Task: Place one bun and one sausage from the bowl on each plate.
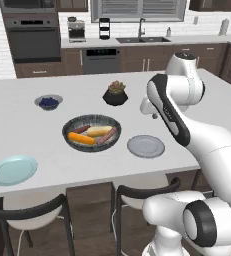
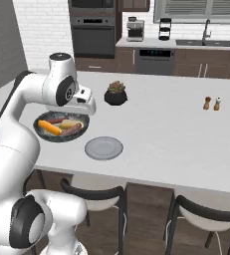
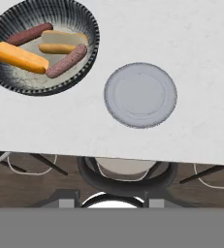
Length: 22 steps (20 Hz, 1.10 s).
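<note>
White kitchen desk (image 1: 47,130): nothing is leaving the bowl (image 1: 91,132) yet.
Tool's grip I cannot tell; reaching for a bun (image 1: 81,138) is coming next.

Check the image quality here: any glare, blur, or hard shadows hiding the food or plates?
Left base view: even, flat lighting, slightly soft; bowl contents readable. Right base view: the arm covers the bowl's upper rim; grey plate clear. Hand view: sharpest, no glare; orange bun and both sausages distinct.
</note>
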{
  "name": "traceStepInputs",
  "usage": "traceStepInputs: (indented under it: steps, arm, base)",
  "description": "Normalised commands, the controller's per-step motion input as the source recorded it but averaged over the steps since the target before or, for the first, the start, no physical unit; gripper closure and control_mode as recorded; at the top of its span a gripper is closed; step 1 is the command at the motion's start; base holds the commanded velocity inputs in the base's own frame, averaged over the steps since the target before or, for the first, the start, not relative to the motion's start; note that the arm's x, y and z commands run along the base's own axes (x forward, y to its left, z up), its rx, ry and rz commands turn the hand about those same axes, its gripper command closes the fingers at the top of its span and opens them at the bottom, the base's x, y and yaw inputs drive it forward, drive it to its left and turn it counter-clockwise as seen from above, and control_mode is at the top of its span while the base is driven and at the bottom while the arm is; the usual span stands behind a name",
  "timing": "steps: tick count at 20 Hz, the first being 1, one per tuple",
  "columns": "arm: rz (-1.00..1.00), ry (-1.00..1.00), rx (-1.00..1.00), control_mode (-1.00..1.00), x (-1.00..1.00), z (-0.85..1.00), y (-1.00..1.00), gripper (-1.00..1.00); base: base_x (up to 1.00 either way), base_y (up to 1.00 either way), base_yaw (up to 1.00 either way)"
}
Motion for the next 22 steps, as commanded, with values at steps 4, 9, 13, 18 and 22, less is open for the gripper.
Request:
traceStepInputs:
  steps: [4, 9, 13, 18, 22]
  arm:
    - [0.00, 0.00, 0.00, 1.00, 0.00, 0.00, 0.00, -1.00]
    - [0.00, 0.00, 0.00, 1.00, 0.00, 0.00, 0.00, -1.00]
    - [0.00, 0.00, 0.00, 1.00, 0.00, 0.00, 0.00, -1.00]
    - [0.00, 0.00, 0.00, 1.00, 0.00, 0.00, 0.00, -1.00]
    - [0.00, 0.00, 0.00, 1.00, 0.00, 0.00, 0.00, -1.00]
  base:
    - [0.00, 0.02, 0.00]
    - [0.02, 0.76, -0.07]
    - [0.16, 0.73, -0.04]
    - [0.51, 0.09, 0.00]
    - [0.92, 0.05, 0.00]
